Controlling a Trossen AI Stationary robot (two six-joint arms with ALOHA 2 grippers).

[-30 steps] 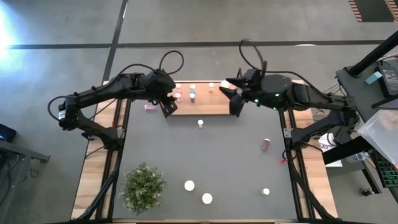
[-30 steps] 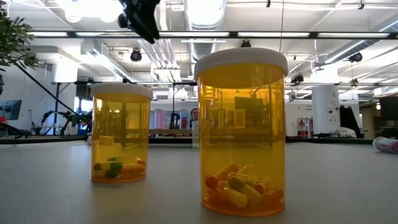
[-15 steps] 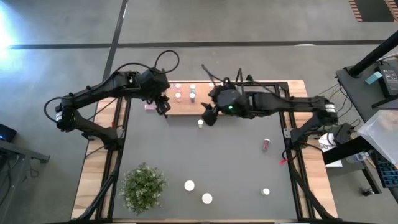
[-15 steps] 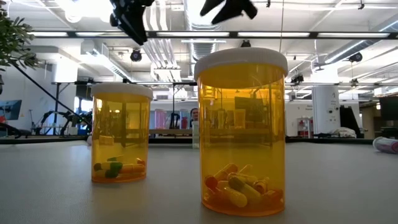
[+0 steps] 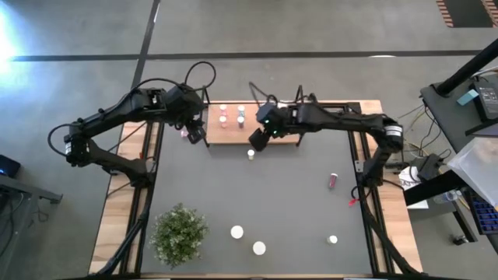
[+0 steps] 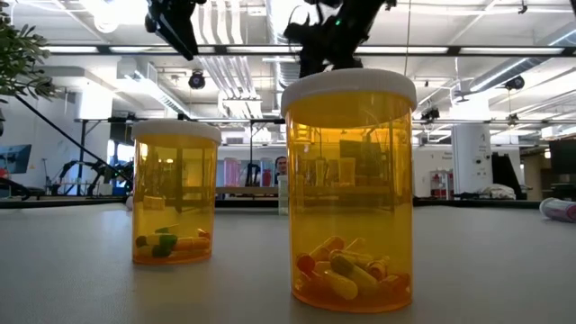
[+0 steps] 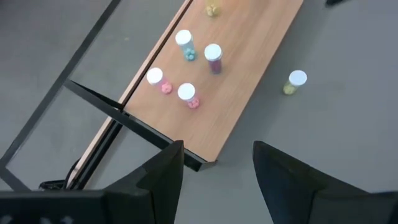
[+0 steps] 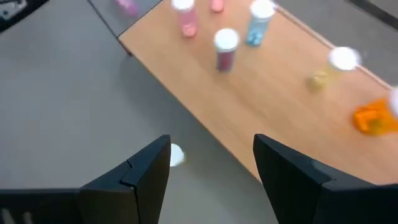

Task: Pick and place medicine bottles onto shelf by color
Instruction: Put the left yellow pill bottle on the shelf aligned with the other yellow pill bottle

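Note:
The shelf [image 5: 233, 131] lies at the far middle of the mat, with several white-capped medicine bottles standing on it: pink [image 7: 186, 94], purple [image 7: 213, 55], blue [image 8: 260, 15], yellow [image 8: 339, 62]. One yellowish bottle [image 5: 250, 154] stands on the mat just before the shelf's near edge. My right gripper [image 5: 257, 141] hangs open above that edge, the bottle's white cap [image 8: 176, 155] beside one finger. My left gripper [image 5: 195, 137] hangs open over the shelf's left end, holding nothing. Two orange bottles [image 6: 349, 189] [image 6: 175, 193] stand near the table's front.
A pink bottle [image 5: 333, 180] lies on the mat at the right. One more bottle stands near the front edge, and so does a potted plant [image 5: 179, 233]. Another pink bottle [image 5: 185, 134] lies off the shelf's left end.
My right gripper has swung down and toward the table's left, from above the shelf's right end to above its near edge by the bottle on the mat, tipping further downward. My left gripper has drifted slightly toward the table's left. Neither has changed its opening.

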